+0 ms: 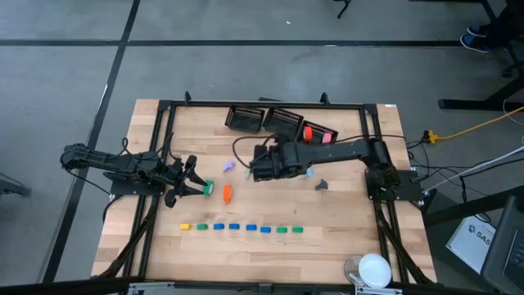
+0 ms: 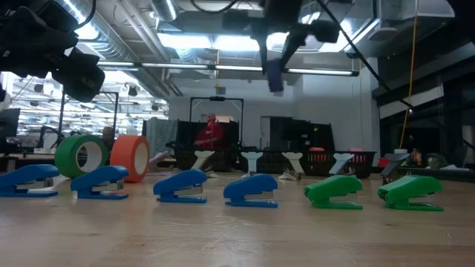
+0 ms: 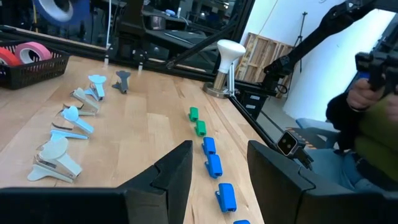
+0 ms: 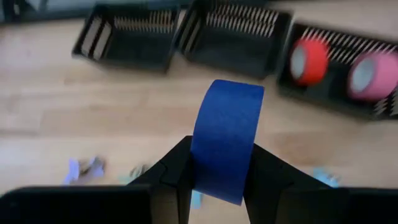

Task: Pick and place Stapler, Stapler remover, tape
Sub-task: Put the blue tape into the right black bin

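Note:
My right gripper (image 1: 260,164) hangs over the middle of the table, shut on a blue tape roll (image 4: 227,140), which the low view shows high in the air (image 2: 274,76). My left gripper (image 1: 195,180) is open (image 3: 217,168) and hovers left of a green tape roll (image 1: 208,189) and an orange one (image 1: 227,193); both rolls stand on edge on the table (image 2: 82,156) (image 2: 132,157). A row of small yellow, blue and green staplers (image 1: 241,228) sits near the front edge. Pastel staple removers (image 3: 68,124) lie mid-table. My right gripper pinches the blue tape roll between its two fingers, one finger (image 4: 177,171) on each flat side, with the outer band (image 4: 227,118) facing the wrist camera. The fingers come from above, pointing down. The roll is lifted clear of the table and hangs below the gripper.
Three black baskets stand along the far edge (image 1: 246,119) (image 1: 282,119); the right one (image 1: 327,129) holds a red and a pink tape roll. A dark remover (image 1: 322,186) lies to the right. A white object (image 1: 372,269) stands at the near right corner. A person (image 3: 367,124) sits beyond the table.

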`<state>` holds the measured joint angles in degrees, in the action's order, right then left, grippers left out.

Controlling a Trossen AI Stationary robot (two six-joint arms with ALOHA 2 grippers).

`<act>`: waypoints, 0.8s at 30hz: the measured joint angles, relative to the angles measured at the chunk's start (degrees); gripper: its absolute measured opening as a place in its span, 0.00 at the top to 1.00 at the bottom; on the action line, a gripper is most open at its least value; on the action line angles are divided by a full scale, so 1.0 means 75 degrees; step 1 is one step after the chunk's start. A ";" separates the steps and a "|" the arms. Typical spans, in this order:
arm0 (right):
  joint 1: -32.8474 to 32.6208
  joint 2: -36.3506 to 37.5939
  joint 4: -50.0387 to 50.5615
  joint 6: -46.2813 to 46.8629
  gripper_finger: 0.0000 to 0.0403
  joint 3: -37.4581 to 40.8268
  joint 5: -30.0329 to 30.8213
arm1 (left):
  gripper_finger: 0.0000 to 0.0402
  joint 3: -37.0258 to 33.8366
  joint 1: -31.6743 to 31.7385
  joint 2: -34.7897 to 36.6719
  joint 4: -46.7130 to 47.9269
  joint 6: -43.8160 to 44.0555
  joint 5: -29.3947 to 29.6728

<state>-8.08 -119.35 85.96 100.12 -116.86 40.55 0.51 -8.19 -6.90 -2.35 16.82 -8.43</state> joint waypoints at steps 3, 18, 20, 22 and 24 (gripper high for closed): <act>-0.0009 0.0145 0.0438 0.0105 0.74 0.0000 0.0462 | 0.63 0.0000 0.0000 0.0000 -0.0002 0.0000 0.0000; 0.0759 0.1613 0.0544 0.0440 0.73 0.1786 0.0366 | 0.63 -0.0003 0.0000 0.0000 -0.0001 0.0000 0.0000; 0.0860 0.1884 0.0535 0.0922 0.73 0.2163 0.0249 | 0.63 0.0000 -0.0003 0.0000 0.0001 0.0000 0.0000; 0.0925 0.2163 0.0449 0.1353 0.73 0.2564 0.0246 | 0.63 -0.0001 -0.0003 0.0000 -0.0001 0.0000 -0.0001; 0.1015 0.2449 0.0336 0.1665 0.73 0.2948 0.0246 | 0.63 -0.0002 0.0000 0.0000 -0.0002 0.0000 0.0000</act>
<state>-0.47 -100.98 88.48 112.60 -94.75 42.39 0.50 -8.19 -6.90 -2.37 16.82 -8.43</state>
